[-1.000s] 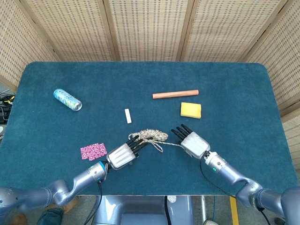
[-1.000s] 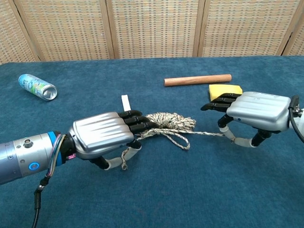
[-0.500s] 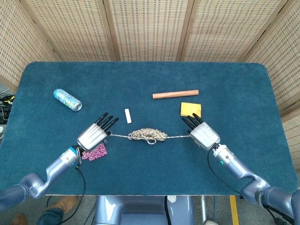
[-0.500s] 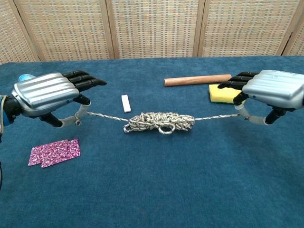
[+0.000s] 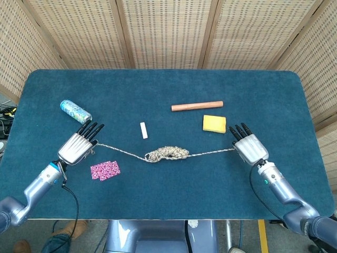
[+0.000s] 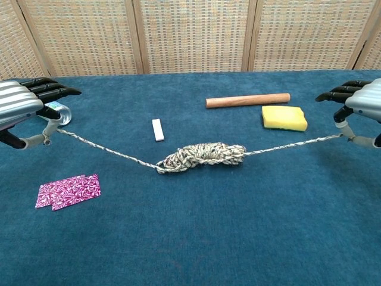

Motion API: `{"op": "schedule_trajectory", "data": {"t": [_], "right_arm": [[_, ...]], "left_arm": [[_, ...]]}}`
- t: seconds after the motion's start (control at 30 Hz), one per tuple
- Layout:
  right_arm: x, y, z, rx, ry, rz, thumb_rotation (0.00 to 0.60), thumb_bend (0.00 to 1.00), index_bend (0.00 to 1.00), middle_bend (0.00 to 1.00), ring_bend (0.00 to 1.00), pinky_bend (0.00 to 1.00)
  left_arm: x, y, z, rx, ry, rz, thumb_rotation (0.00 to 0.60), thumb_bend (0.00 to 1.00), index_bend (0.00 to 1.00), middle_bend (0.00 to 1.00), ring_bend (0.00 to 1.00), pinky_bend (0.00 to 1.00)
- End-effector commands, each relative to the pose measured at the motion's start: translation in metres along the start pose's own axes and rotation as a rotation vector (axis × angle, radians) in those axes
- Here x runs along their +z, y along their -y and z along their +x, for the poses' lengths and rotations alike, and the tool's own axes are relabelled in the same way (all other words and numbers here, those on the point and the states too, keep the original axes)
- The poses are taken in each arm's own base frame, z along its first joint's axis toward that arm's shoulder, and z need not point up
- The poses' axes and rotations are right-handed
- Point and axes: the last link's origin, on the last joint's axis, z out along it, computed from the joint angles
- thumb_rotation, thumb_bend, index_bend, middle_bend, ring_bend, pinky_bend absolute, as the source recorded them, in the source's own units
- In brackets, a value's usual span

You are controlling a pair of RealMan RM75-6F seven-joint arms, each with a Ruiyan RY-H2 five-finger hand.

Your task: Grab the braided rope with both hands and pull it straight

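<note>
The worktop (image 5: 158,84) was covered in a deep teal, carpet-like cloth with a fine nap, backed by panels of woven cane. Across its near half ran the braided rope (image 5: 167,154), a speckled cream-and-brown cord: a thick coiled bundle lay in the middle on the cloth, and a single thin strand rose from each side of it, slanting up toward the two hands.

The left hand (image 5: 78,146), ribbed silver metal on its back with black fingers stretched forward, pinched the left end of the rope beneath its palm. The right hand (image 5: 249,146), of the same build, held the right end in the same way, well apart from the other.

A smooth reddish-brown wooden rod (image 5: 197,106) lay behind the bundle, and just beside it a yellow rectangular sponge (image 5: 214,123). A printed drink can (image 5: 75,112) lay on its side near the left hand. A flat magenta patterned packet (image 5: 105,170) rested in front of that hand, and a small white oblong block (image 5: 144,130) sat behind the coil.
</note>
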Motion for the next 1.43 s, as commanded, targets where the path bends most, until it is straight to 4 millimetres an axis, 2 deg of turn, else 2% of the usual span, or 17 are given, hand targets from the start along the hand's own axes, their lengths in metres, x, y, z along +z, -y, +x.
{"op": "schedule_trajectory", "data": {"t": [0.03, 0.13, 0.2, 0.23, 0.3, 0.33, 0.37, 0.43, 0.53, 0.63, 0.8, 1.03, 1.17, 1.2, 1.3, 1.43], "right_arm": [[-0.002, -0.001, -0.002, 0.004, 0.004, -0.006, 0.6, 0.5, 0.64, 0.03, 0.0, 0.0], [-0.003, 0.001, -0.003, 0.014, 0.003, -0.006, 0.6, 0.5, 0.63, 0.03, 0.0, 0.0], [-0.003, 0.002, -0.003, 0.018, 0.001, -0.003, 0.6, 0.47, 0.56, 0.02, 0.0, 0.0], [-0.003, 0.002, -0.003, 0.021, -0.001, -0.003, 0.6, 0.41, 0.46, 0.01, 0.0, 0.0], [-0.004, 0.001, -0.001, 0.038, -0.012, -0.019, 0.6, 0.21, 0.26, 0.0, 0.0, 0.0], [-0.005, 0.001, 0.001, 0.05, -0.019, -0.029, 0.6, 0.09, 0.15, 0.0, 0.0, 0.0], [-0.005, 0.001, 0.003, 0.064, -0.029, -0.039, 0.6, 0.02, 0.07, 0.0, 0.0, 0.0], [-0.007, 0.001, 0.007, 0.089, -0.049, -0.056, 0.6, 0.0, 0.01, 0.0, 0.0, 0.0], [-0.019, 0.0, 0.02, 0.177, -0.129, -0.097, 0.6, 0.0, 0.0, 0.0, 0.0, 0.0], [-0.044, -0.005, 0.035, 0.238, -0.232, -0.135, 0.6, 0.0, 0.0, 0.0, 0.0, 0.0], [-0.072, -0.007, 0.046, 0.323, -0.293, -0.18, 0.6, 0.0, 0.0, 0.0, 0.0, 0.0], [-0.118, 0.001, 0.041, 0.455, -0.342, -0.259, 0.6, 0.0, 0.0, 0.0, 0.0, 0.0], [-0.139, 0.002, 0.029, 0.423, -0.33, -0.307, 0.6, 0.0, 0.0, 0.0, 0.0, 0.0], [-0.15, 0.002, 0.025, 0.391, -0.328, -0.323, 0.6, 0.0, 0.0, 0.0, 0.0, 0.0], [-0.163, 0.004, 0.024, 0.378, -0.342, -0.333, 0.6, 0.0, 0.0, 0.0, 0.0, 0.0], [-0.168, 0.006, 0.026, 0.382, -0.334, -0.333, 0.6, 0.0, 0.0, 0.0, 0.0, 0.0]], "left_arm": [[-0.004, 0.0, -0.002, -0.017, -0.003, 0.003, 0.6, 0.49, 0.68, 0.0, 0.0, 0.0], [-0.004, -0.003, -0.001, -0.02, -0.012, -0.004, 0.6, 0.49, 0.68, 0.0, 0.0, 0.0], [-0.004, -0.004, -0.001, -0.023, -0.013, -0.004, 0.6, 0.46, 0.63, 0.0, 0.0, 0.0], [-0.005, -0.004, -0.001, -0.028, -0.012, -0.003, 0.6, 0.41, 0.57, 0.0, 0.0, 0.0], [-0.007, -0.002, -0.001, -0.054, 0.001, 0.01, 0.6, 0.15, 0.22, 0.0, 0.0, 0.0], [-0.008, -0.002, -0.001, -0.072, 0.005, 0.019, 0.6, 0.08, 0.11, 0.0, 0.0, 0.0], [-0.009, 0.0, 0.001, -0.095, 0.003, 0.029, 0.6, 0.02, 0.01, 0.0, 0.0, 0.0], [-0.013, 0.002, 0.005, -0.126, -0.006, 0.046, 0.6, 0.0, 0.0, 0.0, 0.0, 0.0], [-0.027, 0.014, 0.022, -0.234, -0.056, 0.125, 0.6, 0.0, 0.0, 0.0, 0.0, 0.0], [-0.057, 0.036, 0.046, -0.365, -0.142, 0.261, 0.6, 0.0, 0.0, 0.0, 0.0, 0.0], [-0.093, 0.043, 0.06, -0.483, -0.153, 0.38, 0.6, 0.0, 0.0, 0.0, 0.0, 0.0], [-0.153, 0.031, 0.062, -0.49, -0.089, 0.489, 0.6, 0.0, 0.0, 0.0, 0.0, 0.0], [-0.178, 0.022, 0.06, -0.5, -0.071, 0.53, 0.6, 0.0, 0.0, 0.0, 0.0, 0.0], [-0.188, 0.019, 0.059, -0.498, -0.071, 0.548, 0.6, 0.0, 0.0, 0.0, 0.0, 0.0], [-0.199, 0.013, 0.059, -0.493, -0.077, 0.556, 0.6, 0.0, 0.0, 0.0, 0.0, 0.0], [-0.199, 0.01, 0.059, -0.495, -0.066, 0.553, 0.6, 0.0, 0.0, 0.0, 0.0, 0.0]]}}
